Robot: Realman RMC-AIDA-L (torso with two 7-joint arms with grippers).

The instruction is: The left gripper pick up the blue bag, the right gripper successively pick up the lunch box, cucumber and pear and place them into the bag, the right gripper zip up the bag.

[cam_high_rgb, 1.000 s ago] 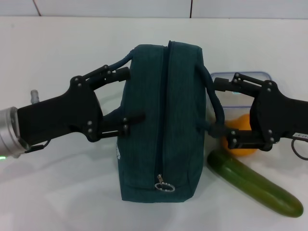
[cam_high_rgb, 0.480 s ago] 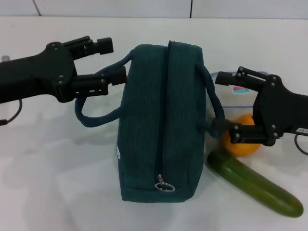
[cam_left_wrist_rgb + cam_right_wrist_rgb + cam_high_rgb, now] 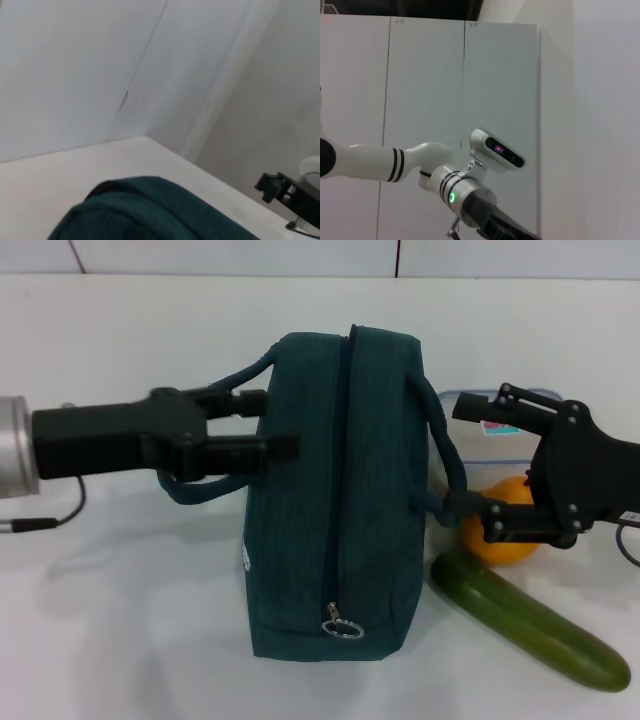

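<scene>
Left gripper [image 3: 275, 423] fingers [image 3: 262, 447] wide apart, over near handle of blue bag [image 3: 335, 500]; we can't confirm they pinch it. Right gripper [image 3: 457, 455] fingers [image 3: 470, 504] spread wide at far handle, pear [image 3: 500, 530] just beneath.

Bag sits mid-desk, zipper closed. Lunch box [image 3: 500, 430] behind right gripper; cucumber [image 3: 530, 622] toward front right corner of desk.

Risks we judge: loose handle slips out on lift; closed zipper blocks loading; right fingers snag far handle, nudge pear.

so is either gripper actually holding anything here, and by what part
Nothing is clearly held. The left gripper has its open fingers over the blue bag's left handle; the right gripper is open beside the right handle.
</scene>
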